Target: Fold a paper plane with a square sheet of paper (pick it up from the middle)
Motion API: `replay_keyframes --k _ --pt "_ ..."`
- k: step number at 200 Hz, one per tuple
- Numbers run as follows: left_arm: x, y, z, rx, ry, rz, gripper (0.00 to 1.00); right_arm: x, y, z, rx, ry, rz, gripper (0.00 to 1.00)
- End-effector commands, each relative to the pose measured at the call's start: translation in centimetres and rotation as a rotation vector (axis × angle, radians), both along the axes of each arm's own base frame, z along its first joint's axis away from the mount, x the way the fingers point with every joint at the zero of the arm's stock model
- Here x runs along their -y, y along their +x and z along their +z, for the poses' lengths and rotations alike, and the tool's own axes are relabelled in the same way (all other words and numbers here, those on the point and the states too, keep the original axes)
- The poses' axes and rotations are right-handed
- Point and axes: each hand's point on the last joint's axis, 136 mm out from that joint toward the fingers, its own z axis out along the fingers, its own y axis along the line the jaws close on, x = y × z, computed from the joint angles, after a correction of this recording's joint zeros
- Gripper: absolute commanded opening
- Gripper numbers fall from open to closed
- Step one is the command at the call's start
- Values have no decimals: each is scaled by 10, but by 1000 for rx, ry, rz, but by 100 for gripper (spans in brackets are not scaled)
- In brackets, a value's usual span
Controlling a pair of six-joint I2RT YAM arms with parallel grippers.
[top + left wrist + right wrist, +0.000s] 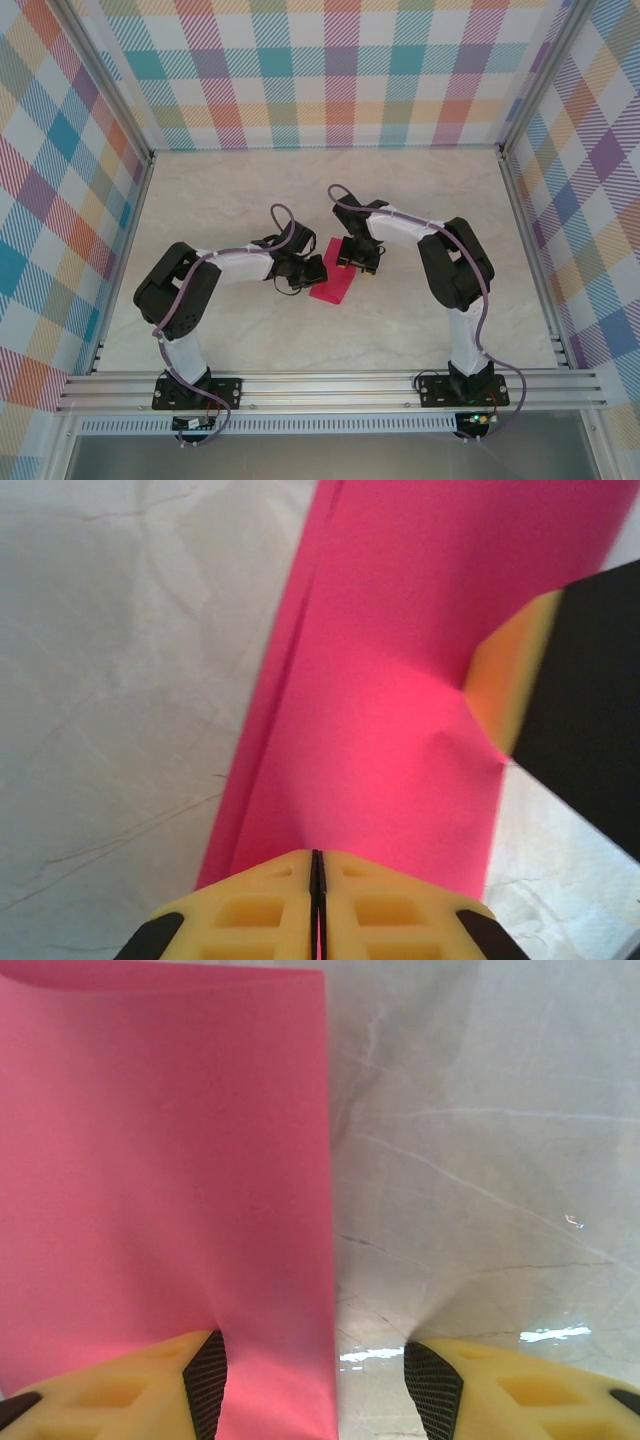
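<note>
The square sheet of paper [333,285] is magenta-pink and lies at the table's middle, folded into a long rectangle rather than the shape of a paper plane. My left gripper [312,270] sits at the paper's left side. In the left wrist view its yellow fingers [260,910] are pressed together at the gripper [317,852], shut on the sheet [400,680], whose doubled edge runs along the left. My right gripper [352,265] stands at the sheet's right side. It is open [315,1360], its left finger [150,1380] rests on the sheet [160,1160], and the sheet's straight edge runs between the jaws.
The pale marbled table [250,190] spreads out on all sides of the paper. Checked cloth walls [330,70] and aluminium rails [330,385] close in the work area. A fingertip [510,680] of the right gripper dents the sheet in the left wrist view.
</note>
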Motion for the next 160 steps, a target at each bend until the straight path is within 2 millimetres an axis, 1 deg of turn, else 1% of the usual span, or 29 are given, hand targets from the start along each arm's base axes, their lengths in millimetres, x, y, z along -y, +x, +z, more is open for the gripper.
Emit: replay_keyframes --k 1,30,85,104,113,122,134,135,138,140,143,146,147,148,160 --pt "-4 -1 -11 -14 51 -3 10 17 -32 -71 -149 -88 -5 56" --pt "-9 -1 -17 -20 79 7 9 16 -32 -72 -150 -85 -7 56" --pt "-16 -1 -19 -12 114 18 8 15 -32 -73 -153 -78 -8 56" --pt "-17 -2 -20 -14 122 16 7 11 -29 -68 -141 -60 1 56" --pt "-19 -4 -23 -23 134 17 6 7 -24 -59 -118 -37 10 56" --pt "-22 -5 -26 -29 146 19 5 1 -18 -46 -83 -2 24 57" --pt "-25 -8 -30 -36 160 19 5 -8 -6 -19 -6 60 46 57" --pt "-26 -8 -30 -36 161 20 4 -8 -6 -19 -6 60 46 57" --pt "-26 -8 -31 -37 164 21 4 -11 -3 -10 21 78 52 58" --pt "-27 -9 -31 -39 166 21 4 -11 -2 -8 27 82 52 58" --pt "-28 -9 -32 -41 169 21 4 -13 2 1 53 99 60 58" --pt "-28 -10 -33 -42 171 22 3 -14 2 4 62 104 63 58" --pt "-29 -10 -33 -44 173 22 3 -15 4 10 78 115 65 58" --pt "-29 -10 -33 -44 174 22 3 -15 4 10 78 115 65 58" --pt "-31 -12 -36 -48 182 23 3 -19 13 36 155 173 83 59"
